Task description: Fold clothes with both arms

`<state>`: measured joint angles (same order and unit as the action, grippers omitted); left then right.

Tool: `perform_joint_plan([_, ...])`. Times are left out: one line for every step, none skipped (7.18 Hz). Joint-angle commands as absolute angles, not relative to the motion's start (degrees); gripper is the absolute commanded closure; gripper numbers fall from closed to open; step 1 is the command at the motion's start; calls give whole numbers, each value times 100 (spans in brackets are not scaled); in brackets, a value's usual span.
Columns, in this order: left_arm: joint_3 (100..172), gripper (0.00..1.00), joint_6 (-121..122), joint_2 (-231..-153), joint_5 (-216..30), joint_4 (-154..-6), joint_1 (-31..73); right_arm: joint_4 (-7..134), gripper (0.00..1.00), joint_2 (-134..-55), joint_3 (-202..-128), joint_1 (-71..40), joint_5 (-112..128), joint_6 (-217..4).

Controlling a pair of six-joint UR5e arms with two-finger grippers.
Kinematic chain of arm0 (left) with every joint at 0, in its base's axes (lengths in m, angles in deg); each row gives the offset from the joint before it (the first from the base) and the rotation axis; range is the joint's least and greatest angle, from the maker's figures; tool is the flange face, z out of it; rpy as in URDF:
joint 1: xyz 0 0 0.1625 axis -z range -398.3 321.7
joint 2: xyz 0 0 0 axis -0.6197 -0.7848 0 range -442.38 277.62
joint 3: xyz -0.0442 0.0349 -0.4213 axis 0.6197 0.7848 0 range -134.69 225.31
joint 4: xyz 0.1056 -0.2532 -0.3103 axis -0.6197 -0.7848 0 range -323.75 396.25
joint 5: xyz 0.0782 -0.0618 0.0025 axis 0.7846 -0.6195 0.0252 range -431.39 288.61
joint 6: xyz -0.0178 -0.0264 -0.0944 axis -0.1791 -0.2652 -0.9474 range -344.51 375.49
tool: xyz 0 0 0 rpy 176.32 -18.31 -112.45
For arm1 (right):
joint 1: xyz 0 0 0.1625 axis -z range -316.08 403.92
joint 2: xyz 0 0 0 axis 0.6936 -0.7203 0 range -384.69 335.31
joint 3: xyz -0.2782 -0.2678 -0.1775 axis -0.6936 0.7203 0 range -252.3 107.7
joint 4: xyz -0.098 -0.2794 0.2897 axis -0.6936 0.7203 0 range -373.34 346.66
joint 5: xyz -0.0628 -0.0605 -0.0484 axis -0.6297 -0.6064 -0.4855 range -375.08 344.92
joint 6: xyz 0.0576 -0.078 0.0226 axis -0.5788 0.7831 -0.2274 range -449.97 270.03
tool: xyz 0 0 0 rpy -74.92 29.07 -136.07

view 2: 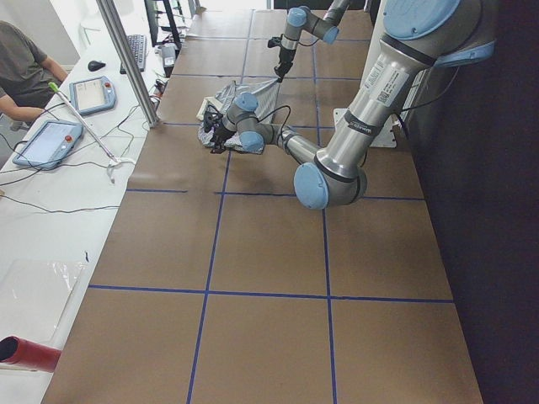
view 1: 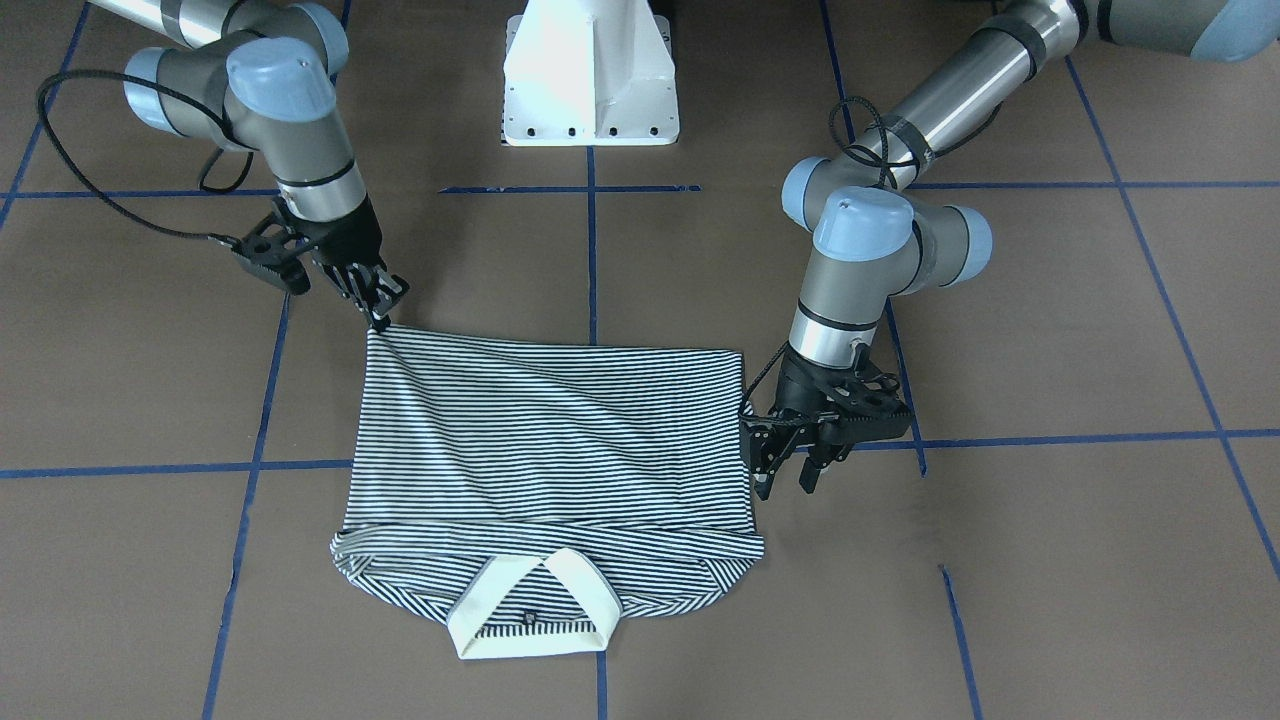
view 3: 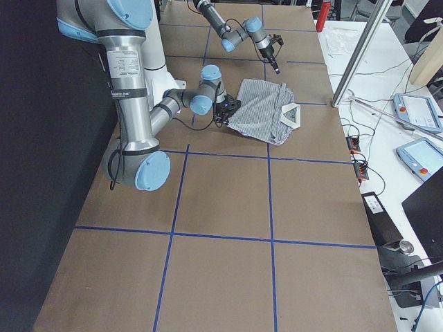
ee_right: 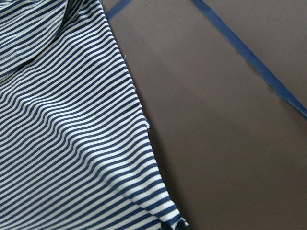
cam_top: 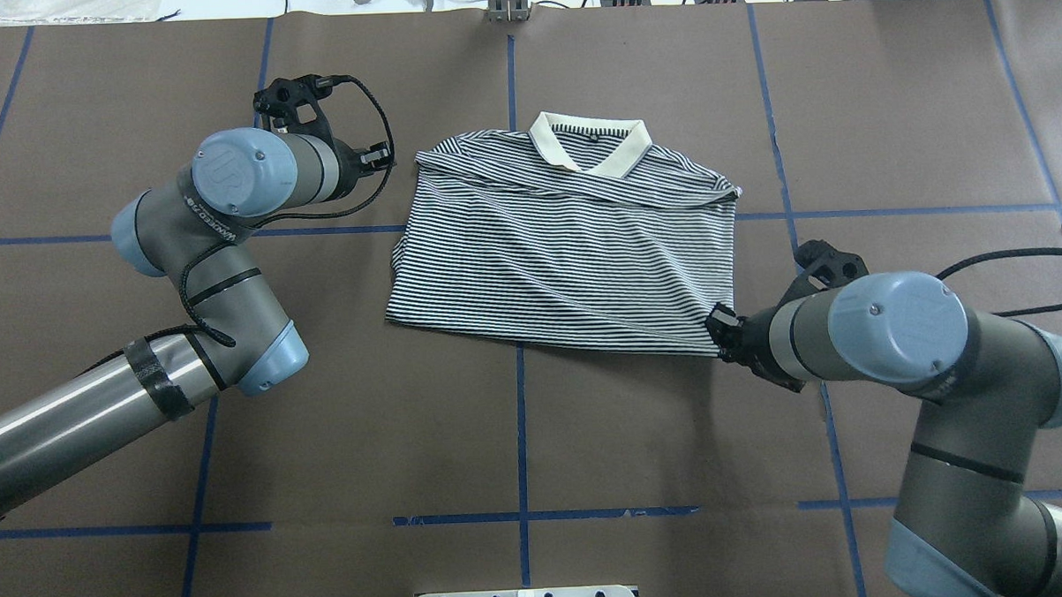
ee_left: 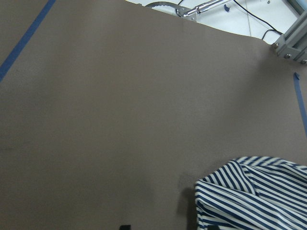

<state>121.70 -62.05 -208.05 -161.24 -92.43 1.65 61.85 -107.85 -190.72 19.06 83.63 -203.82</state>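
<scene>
The striped polo shirt (view 1: 550, 440) lies folded on the brown table, its cream collar (cam_top: 589, 146) on the side away from the robot. My right gripper (view 1: 380, 315) is shut on the shirt's near hem corner and holds it slightly lifted; it also shows in the overhead view (cam_top: 723, 329). The right wrist view shows the striped edge (ee_right: 72, 143) running down to that corner. My left gripper (view 1: 787, 482) is open and empty, just off the shirt's side edge near the shoulder (cam_top: 429, 161). The left wrist view shows that shoulder fold (ee_left: 254, 196) at the lower right.
The white pedestal base (view 1: 590, 75) stands behind the shirt on the robot's side. Blue tape lines (cam_top: 522, 422) cross the brown table cover. A metal post (view 2: 126, 59) and a side desk with tablets (view 2: 46, 139) and a seated person (view 2: 21, 67) lie past the table's far edge.
</scene>
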Motion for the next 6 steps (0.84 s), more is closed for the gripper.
perform_joint_plan([12308, 38, -6447, -20807, -16148, -9242, 152, 6172, 100, -11397, -19779, 2788, 9121, -21133])
perform_joint_plan([12509, 38, -6649, -20694, -16156, -9251, 56, 6172, 100, -11477, -19955, 3280, 9397, -21683])
perform_joint_plan([12712, 38, -6704, -20675, -16157, -9242, -102, 6172, 95, -11513, -20070, 3815, 9400, -22098])
perform_joint_plan([12861, 38, -6704, -20658, -16165, -9233, -121, 6180, 1, -11556, -20045, 4264, 9313, -22267])
perform_joint_plan([13020, 38, -6722, -20544, -16305, -9242, -225, 6180, 0, -11600, -20045, 4495, 9268, -22338])
perform_joint_plan([13317, 38, -7035, -20360, -16541, -9242, -226, 6180, 0, -11601, -20062, 4523, 9276, -22339])
